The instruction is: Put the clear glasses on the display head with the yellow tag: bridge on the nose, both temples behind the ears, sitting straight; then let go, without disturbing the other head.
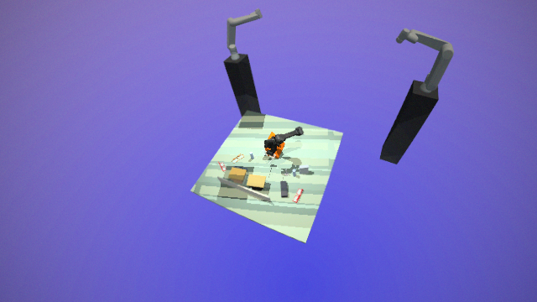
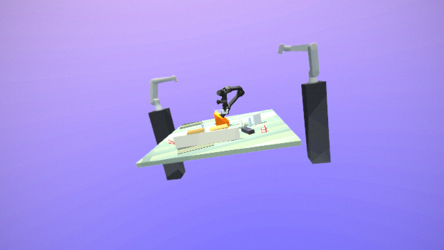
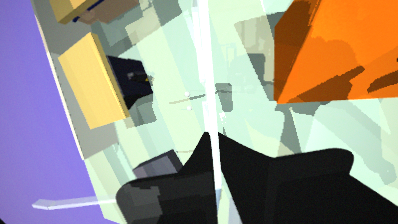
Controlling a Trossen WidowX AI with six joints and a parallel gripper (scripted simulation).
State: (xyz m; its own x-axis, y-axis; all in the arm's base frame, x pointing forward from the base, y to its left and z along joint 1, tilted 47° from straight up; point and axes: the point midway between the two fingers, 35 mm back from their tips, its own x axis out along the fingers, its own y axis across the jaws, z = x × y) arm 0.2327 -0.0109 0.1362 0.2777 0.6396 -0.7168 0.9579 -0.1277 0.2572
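The clear glasses (image 2: 225, 111) are held above the table. One long pale bar of the clear glasses (image 3: 204, 60) runs between the fingertips in the wrist view, and another pale piece sticks out at lower left. My gripper (image 3: 209, 135) (image 2: 223, 115) is shut on them, beside the orange block. A dark form (image 3: 120, 72) with a small yellow spot (image 3: 148, 79), possibly the tagged head, sits by the nearer tan block (image 3: 92, 80), away from the glasses. A brown form (image 3: 107, 14) with a blue edge, possibly the other head, is by the second tan block (image 3: 67, 9). Facial features are too small to tell.
The orange block (image 3: 345, 60) (image 2: 220, 119) stands close to the gripper. A pale upright panel (image 1: 243, 189) (image 2: 206, 138) runs in front of the tan blocks. A dark box (image 1: 284, 189) (image 2: 248, 130), red glasses (image 1: 298, 195) (image 2: 263, 128) and a light grey box (image 1: 304, 169) stand to one side.
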